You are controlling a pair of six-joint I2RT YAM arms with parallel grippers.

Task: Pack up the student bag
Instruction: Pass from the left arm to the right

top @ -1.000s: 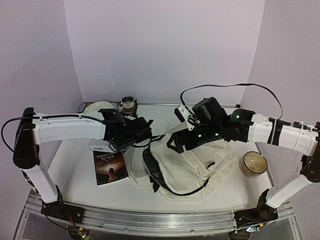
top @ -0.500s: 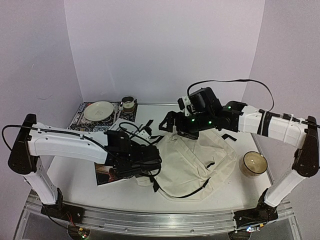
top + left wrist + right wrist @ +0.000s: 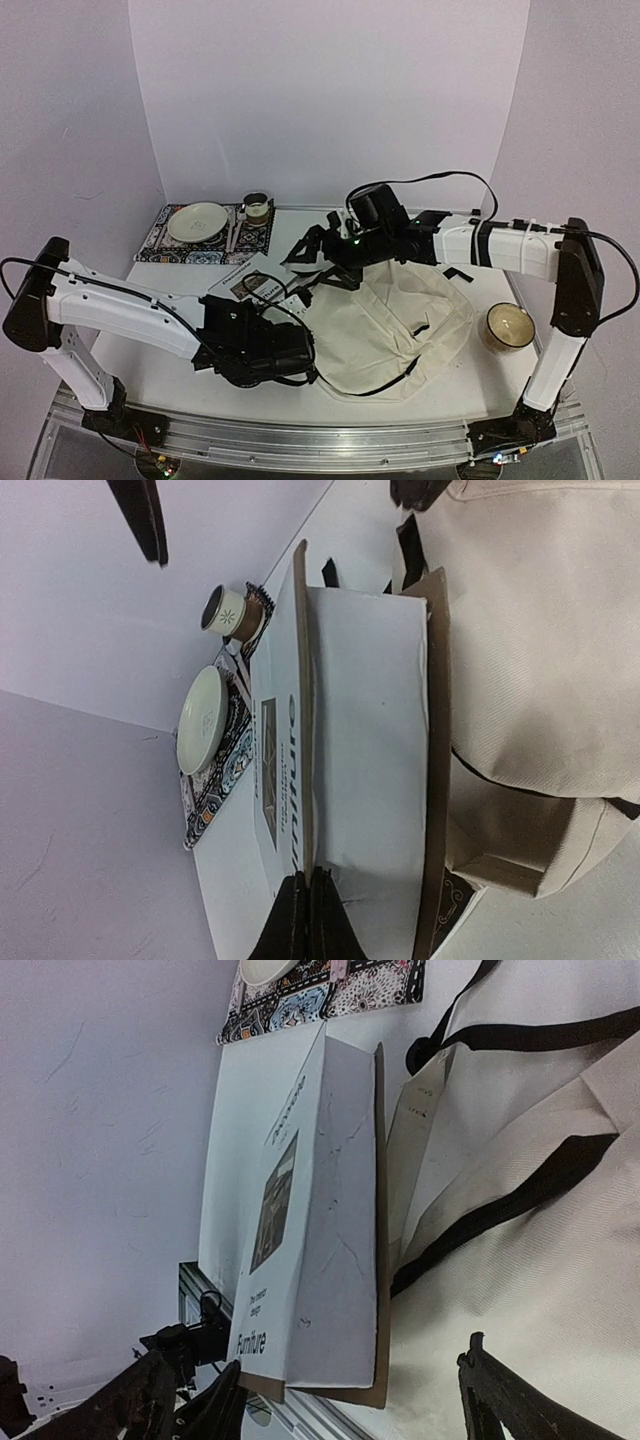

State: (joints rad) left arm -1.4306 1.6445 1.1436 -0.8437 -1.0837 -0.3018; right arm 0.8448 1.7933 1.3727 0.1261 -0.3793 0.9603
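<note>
The student bag [image 3: 400, 320] is a cream fabric backpack with black straps, lying right of centre; it also shows in the left wrist view [image 3: 540, 660] and the right wrist view [image 3: 540, 1220]. My left gripper [image 3: 285, 322] [image 3: 308, 920] is shut on the near edge of a white "Furniture" book [image 3: 250, 283] [image 3: 365, 730] with a brown backing, held on edge beside the bag's left side. My right gripper [image 3: 318, 262] [image 3: 345, 1400] is open above the bag's top left corner, its fingers wide on either side of the book [image 3: 320, 1210] without touching it.
A patterned placemat [image 3: 160, 245] at the back left carries a plate [image 3: 198, 221] and a small cup [image 3: 257, 208]. A beige-brown bowl stands right of the bag. A dark patterned cover [image 3: 450, 910] peeks under the held book.
My left arm has swung down toward the near edge and now grips the white book beside the bag. My right gripper has moved left and back, off the bag's middle to its top corner.
</note>
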